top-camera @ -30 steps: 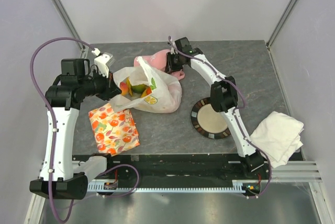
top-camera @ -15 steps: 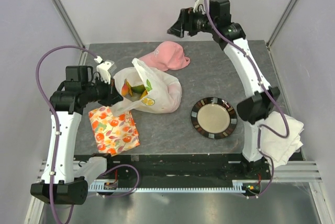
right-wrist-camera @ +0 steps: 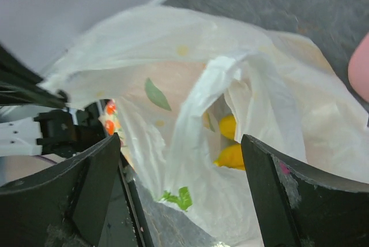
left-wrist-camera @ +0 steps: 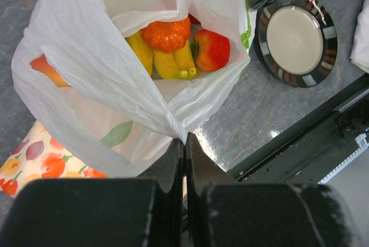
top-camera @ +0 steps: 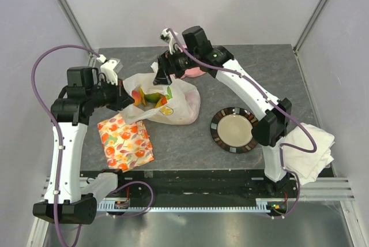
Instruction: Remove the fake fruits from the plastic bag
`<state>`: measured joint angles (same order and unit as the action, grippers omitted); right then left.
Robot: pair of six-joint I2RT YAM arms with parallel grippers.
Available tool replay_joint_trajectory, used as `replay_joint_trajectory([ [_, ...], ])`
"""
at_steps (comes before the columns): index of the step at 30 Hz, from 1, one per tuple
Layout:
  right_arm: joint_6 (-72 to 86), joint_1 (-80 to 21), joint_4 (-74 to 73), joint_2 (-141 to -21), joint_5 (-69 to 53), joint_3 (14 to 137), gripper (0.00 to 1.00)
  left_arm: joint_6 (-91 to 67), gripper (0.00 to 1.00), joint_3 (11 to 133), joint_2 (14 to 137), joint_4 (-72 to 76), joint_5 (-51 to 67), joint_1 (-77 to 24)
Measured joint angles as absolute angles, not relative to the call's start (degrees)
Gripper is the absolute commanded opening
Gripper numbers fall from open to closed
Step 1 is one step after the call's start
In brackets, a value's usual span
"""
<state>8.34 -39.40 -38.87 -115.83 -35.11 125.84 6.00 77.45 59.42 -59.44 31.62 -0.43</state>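
The plastic bag (top-camera: 176,104) lies left of the table's middle with its mouth facing left. Inside it the fake fruits show: yellow bananas (left-wrist-camera: 168,63), an orange fruit (left-wrist-camera: 166,33) and a red one (left-wrist-camera: 212,49). My left gripper (left-wrist-camera: 184,141) is shut on the bag's lower rim and holds the mouth open; it is at the bag's left side (top-camera: 123,98). My right gripper (top-camera: 162,74) hovers open over the bag's upright loop handle (right-wrist-camera: 199,105), which stands between its fingers (right-wrist-camera: 180,143) untouched. Yellow fruit (right-wrist-camera: 232,156) shows through the bag there.
A pink cap (top-camera: 195,73) lies behind the bag, partly hidden by the right arm. A flowered orange cloth (top-camera: 125,141) lies in front of the bag, a dark-rimmed plate (top-camera: 233,130) to its right, and a white cloth (top-camera: 305,149) at the right edge.
The right gripper left the pink cap, rose towards the back, then swung down and left over the bag's handle, its jaws now wide. The left gripper kept its hold.
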Motion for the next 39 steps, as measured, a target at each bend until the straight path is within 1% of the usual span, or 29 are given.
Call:
replay_joint_trajectory([
  [2, 7.9, -40.1, -40.0, -116.6, -32.2, 125.1, 0.86, 5.5, 0.01, 78.1, 59.3, -59.4, 31.7, -0.4],
  [3, 7.6, -40.4, -40.4, -117.0, -30.7, 125.1, 0.71, 5.2, 0.02, 78.1, 59.2, -59.2, 31.8, -0.4],
  [5, 7.1, -41.0, -40.9, -117.6, -27.6, 125.1, 0.51, 4.7, 0.01, 78.1, 59.1, -59.2, 32.0, -0.4],
  [6, 6.4, -41.2, -41.0, -117.8, -26.3, 125.1, 0.26, 4.4, 0.02, 78.1, 59.1, -59.1, 32.1, -0.4],
  [7, 6.3, -41.5, -41.1, -118.0, -24.0, 125.1, 0.16, 4.1, 0.02, 78.1, 59.1, -58.9, 32.1, -0.4],
  [9, 4.8, -41.8, -41.8, -118.6, -20.4, 126.0, 0.00, 3.6, 0.01, 78.1, 59.4, -57.9, 32.0, -0.3],
  [12, 2.0, -41.4, -42.5, -120.8, -15.6, 131.0, 0.00, 3.0, 0.02, 80.8, 63.7, -56.3, 32.0, -0.4],
  [15, -1.2, -39.4, -40.2, -122.3, -11.9, 135.8, 0.00, 1.5, 0.02, 90.4, 73.3, -53.4, 32.1, -0.3],
  [17, -3.1, -37.4, -37.2, -122.3, -9.5, 137.0, 0.00, 0.2, 0.02, 97.2, 80.8, -50.2, 32.1, -0.3],
  [20, -5.1, -35.4, -33.1, -121.1, -7.3, 136.0, 0.00, -1.1, 0.02, 102.4, 86.1, -47.8, 32.1, -0.3],
  [24, -8.4, -34.5, -27.4, -111.9, -5.5, 123.0, 0.00, -1.7, 0.02, 105.5, 86.0, -46.7, 32.9, -0.3],
  [26, -8.8, -34.9, -25.9, -105.4, -5.5, 115.0, 0.00, -1.6, 0.02, 103.9, 83.0, -46.0, 34.6, -0.3],
  [28, -8.6, -35.2, -25.1, -98.5, -5.6, 106.1, 0.04, -1.5, 0.02, 99.0, 77.6, -45.6, 36.3, -0.2],
  [29, -7.7, -35.5, -24.2, -93.6, -5.9, 99.4, 0.12, -1.3, 0.01, 95.2, 74.1, -45.8, 37.1, -0.2],
  [31, -6.1, -35.7, -25.1, -86.2, -6.5, 89.3, 0.24, -0.8, 0.01, 86.9, 67.0, -47.1, 39.3, -0.2],
  [32, -5.2, -35.8, -25.6, -82.6, -6.8, 84.1, 0.41, -0.6, 0.02, 83.3, 64.2, -47.7, 39.9, -0.2],
  [33, -4.3, -35.9, -26.5, -79.5, -7.2, 79.3, 0.50, -0.5, 0.02, 78.8, 61.1, -48.8, 41.1, -0.2],
  [35, -3.1, -35.9, -30.5, -75.3, -8.1, 72.4, 0.64, -0.5, 0.02, 71.2, 56.5, -51.4, 42.9, -0.3],
  [37, -3.0, -35.9, -34.0, -74.5, -8.8, 70.1, 0.68, -0.5, 0.02, 66.1, 54.5, -53.7, 44.0, -0.3],
  [39, -4.1, -35.9, -37.0, -74.9, -9.2, 70.6, 0.70, -0.5, 0.01, 62.5, 53.6, -54.6, 44.2, -0.3],
])
